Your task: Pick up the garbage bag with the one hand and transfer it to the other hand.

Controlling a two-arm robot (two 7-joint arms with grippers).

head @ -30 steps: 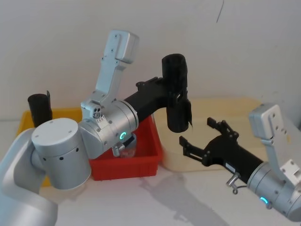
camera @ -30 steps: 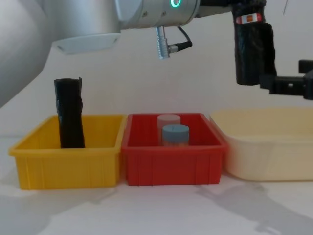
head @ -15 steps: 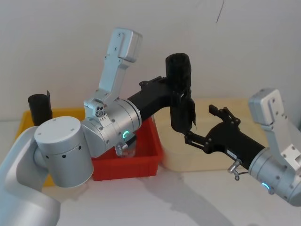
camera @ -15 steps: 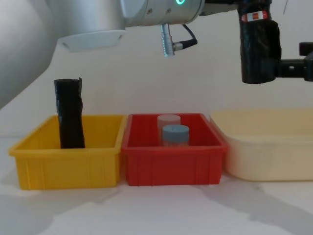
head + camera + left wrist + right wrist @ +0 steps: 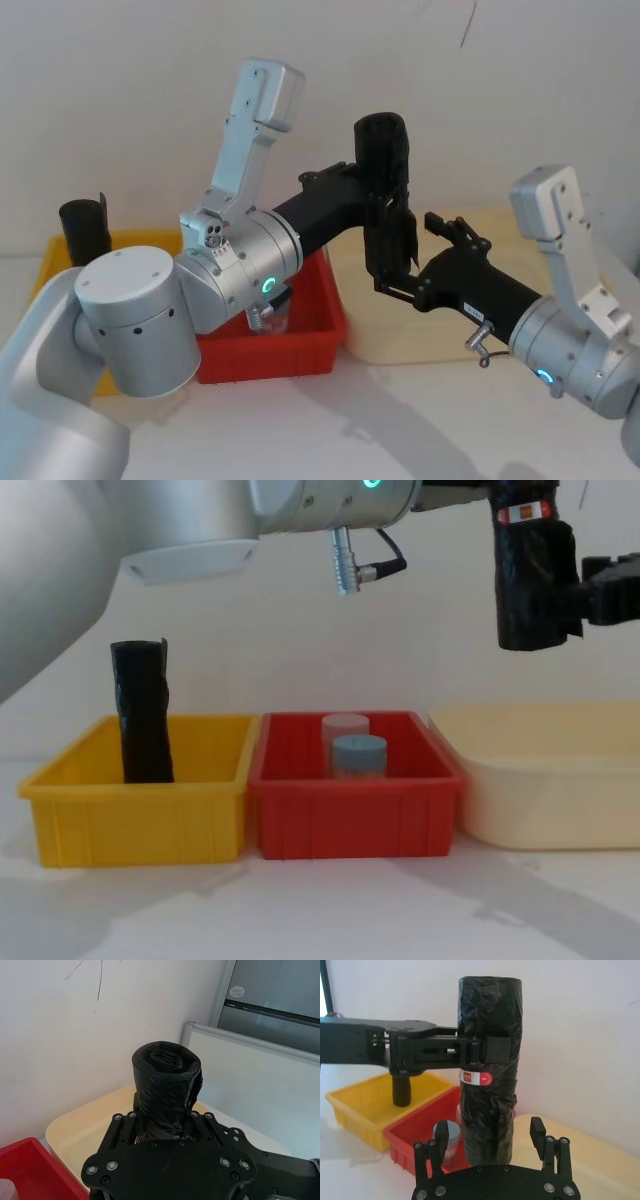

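Reaching in closer than half a second ago, the right pincer (image 5: 412, 256) is now bracketing the lower part of the garbage bag (image 5: 386, 190), where before it was hanging short of it. Its fingers (image 5: 441, 1133) are standing spread, one on each side of the roll, with a gap showing on both sides, so it is not yet gripping. The left pincer (image 5: 380, 204) is staying clenched on the garbage bag just above the red-and-white label band (image 5: 476, 1078), holding it upright in the air. The bag is hanging high over the near-left part of the cream tray (image 5: 550, 790), just beyond the red bin (image 5: 355, 815). A plain black roll (image 5: 142, 715) is standing in the yellow bin (image 5: 130, 815) on the counter (image 5: 300, 910).
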